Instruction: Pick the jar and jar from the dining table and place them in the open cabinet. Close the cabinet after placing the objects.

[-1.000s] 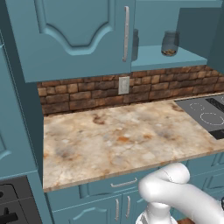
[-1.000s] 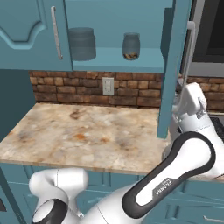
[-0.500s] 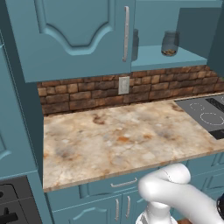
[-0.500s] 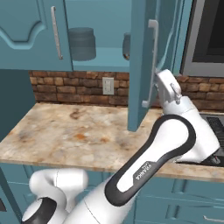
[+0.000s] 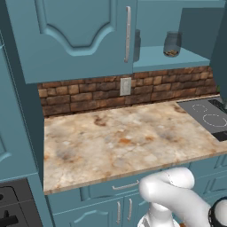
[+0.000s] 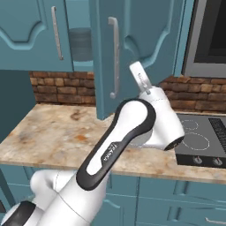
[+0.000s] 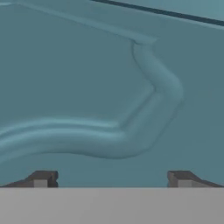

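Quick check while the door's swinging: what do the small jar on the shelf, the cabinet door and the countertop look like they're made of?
Small jar: looks like clear glass, see-through with brownish contents at the bottom, dark lid. Cabinet door: likely painted wood, matte teal with a raised arched panel, silver metal-looking bar handle. Countertop: seems polished stone, beige-brown marbled veining.

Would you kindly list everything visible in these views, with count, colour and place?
Small jar: one, clear with brownish bottom, on the cabinet shelf.
Wide jar: one, smoky grey, on the same shelf, partly behind the door.
Cabinet doors: two, teal; left one shut, right one partly closed.
Bar handles: silver, on the doors.
Counter: one, beige marbled stone.
Brick backsplash: brown, with a wall outlet.
Cooktop: one, black, right end.
Gripper: jaws open, facing the door panel.
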Robot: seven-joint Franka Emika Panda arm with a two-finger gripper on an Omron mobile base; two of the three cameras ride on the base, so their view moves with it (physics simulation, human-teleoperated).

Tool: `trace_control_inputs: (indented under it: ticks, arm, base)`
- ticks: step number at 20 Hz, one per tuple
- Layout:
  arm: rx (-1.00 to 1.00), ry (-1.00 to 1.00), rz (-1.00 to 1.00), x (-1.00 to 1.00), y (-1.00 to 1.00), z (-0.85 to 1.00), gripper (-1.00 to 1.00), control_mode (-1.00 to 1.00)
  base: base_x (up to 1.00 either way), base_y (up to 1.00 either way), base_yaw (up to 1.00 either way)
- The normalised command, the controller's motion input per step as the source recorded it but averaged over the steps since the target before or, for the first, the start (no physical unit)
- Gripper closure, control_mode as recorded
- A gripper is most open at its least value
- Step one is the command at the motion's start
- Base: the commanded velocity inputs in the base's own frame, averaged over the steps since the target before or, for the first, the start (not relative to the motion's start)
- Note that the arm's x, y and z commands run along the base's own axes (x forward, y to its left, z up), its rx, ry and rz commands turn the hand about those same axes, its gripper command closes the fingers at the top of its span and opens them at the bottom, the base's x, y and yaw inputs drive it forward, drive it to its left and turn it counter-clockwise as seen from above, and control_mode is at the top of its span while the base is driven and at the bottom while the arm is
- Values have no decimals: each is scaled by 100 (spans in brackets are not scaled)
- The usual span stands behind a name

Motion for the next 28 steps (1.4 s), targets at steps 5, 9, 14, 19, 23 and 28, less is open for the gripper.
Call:
trace_control_inputs:
  ticks: [5,9,14,19,23,28]
  arm:
    - [-7,0,-21,39,58,31,-100,-100]
    - [-9,2,-22,45,49,28,-100,-100]
    - [-8,11,-21,52,39,17,-100,-100]
    - [-5,27,-11,62,12,17,-100,-100]
    - [-4,31,-6,63,8,8,-100,-100]
    - [-5,26,-5,62,22,0,-100,-100]
  base:
    - [0,0,0]
    - [0,0,0]
    - [0,0,0]
    - [0,0,0]
    - [0,0,0]
    - [0,0,0]
